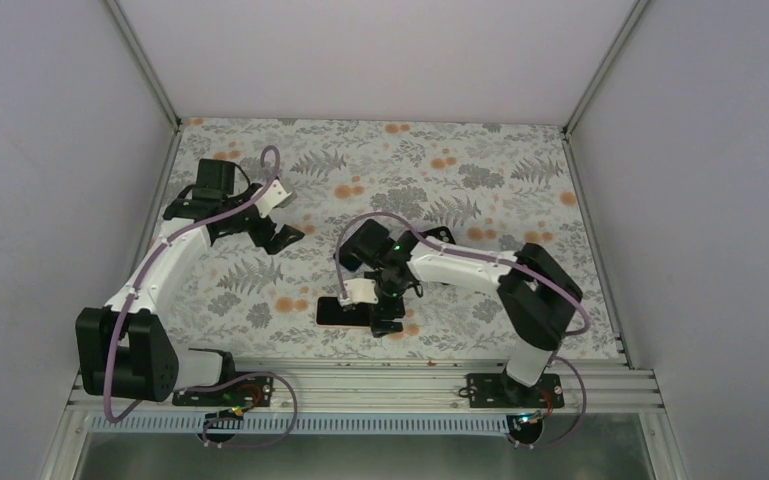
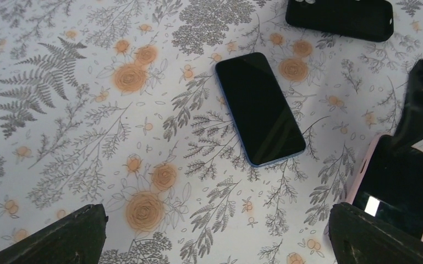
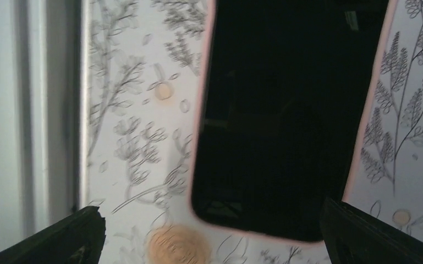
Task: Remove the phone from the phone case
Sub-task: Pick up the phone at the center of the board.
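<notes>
The phone [image 3: 286, 110] lies screen up on the table, still seated in the phone case [image 3: 253, 231], whose thin salmon-pink rim shows round its edges. From above it is a dark slab [image 1: 343, 311] near the front rail. My right gripper [image 3: 212, 212] hovers open just over the phone's near end, one finger to each side, holding nothing. In the top view this gripper [image 1: 385, 315] covers the phone's right part. The left gripper [image 2: 215, 214] is open above bare table at the left [image 1: 285, 238]. At the right edge of its view lie the cased phone [image 2: 401, 181] and the pink rim [image 2: 357, 176].
A second black phone with a blue edge [image 2: 259, 107] lies flat left of the cased one. A black slab [image 2: 338, 17] lies farther back. The metal front rail [image 1: 360, 385] runs close to the cased phone. White walls enclose the floral table [image 1: 460, 160].
</notes>
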Available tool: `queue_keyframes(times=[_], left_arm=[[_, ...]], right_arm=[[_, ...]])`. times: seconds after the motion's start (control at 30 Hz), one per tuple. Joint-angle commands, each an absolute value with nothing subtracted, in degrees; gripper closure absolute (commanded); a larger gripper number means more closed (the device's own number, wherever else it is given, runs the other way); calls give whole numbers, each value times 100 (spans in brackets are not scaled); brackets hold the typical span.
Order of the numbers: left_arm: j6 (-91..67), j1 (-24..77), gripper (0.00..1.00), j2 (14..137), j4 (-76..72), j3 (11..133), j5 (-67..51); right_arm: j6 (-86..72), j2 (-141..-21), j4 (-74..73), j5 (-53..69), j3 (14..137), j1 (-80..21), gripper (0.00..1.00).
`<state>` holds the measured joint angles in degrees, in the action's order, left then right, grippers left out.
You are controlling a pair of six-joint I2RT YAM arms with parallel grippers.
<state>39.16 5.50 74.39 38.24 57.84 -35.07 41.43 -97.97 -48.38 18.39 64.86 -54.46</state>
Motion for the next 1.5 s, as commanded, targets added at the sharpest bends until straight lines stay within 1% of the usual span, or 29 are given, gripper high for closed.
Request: queue_keyframes(times=[0.0, 0.17, 0.43, 0.63, 0.87, 1.13, 1.4, 1.47], left_arm=[[3538, 468, 0, 7377, 3432, 5578, -3929], [3277, 418, 0, 7269, 3130, 5421, -3663], [3282, 335, 0, 7286, 3075, 5361, -3691], [3227, 325, 0, 7277, 2958, 5218, -3630], [3144, 317, 0, 7270, 2903, 5187, -3442], [3043, 308, 0, 7277, 2850, 5142, -3295], [3001, 304, 0, 7348, 2819, 5107, -3266], [3000, 309, 0, 7371, 2837, 5106, -3276]], right_arm=[[3830, -10291, -4417, 1308, 6973, -5561, 0], [3747, -10706, -4524, 1405, 7362, -5572, 0], [3828, -11038, -4777, 1697, 7544, -5588, 0], [3652, -11152, -4724, 1532, 7650, -5671, 0], [3341, -11381, -4563, 916, 7768, -5854, 0], [3335, -11487, -4478, 784, 7638, -6000, 0], [3254, -11479, -3876, -312, 7181, -6168, 0], [3266, -11473, -3823, -325, 7135, -6170, 1]])
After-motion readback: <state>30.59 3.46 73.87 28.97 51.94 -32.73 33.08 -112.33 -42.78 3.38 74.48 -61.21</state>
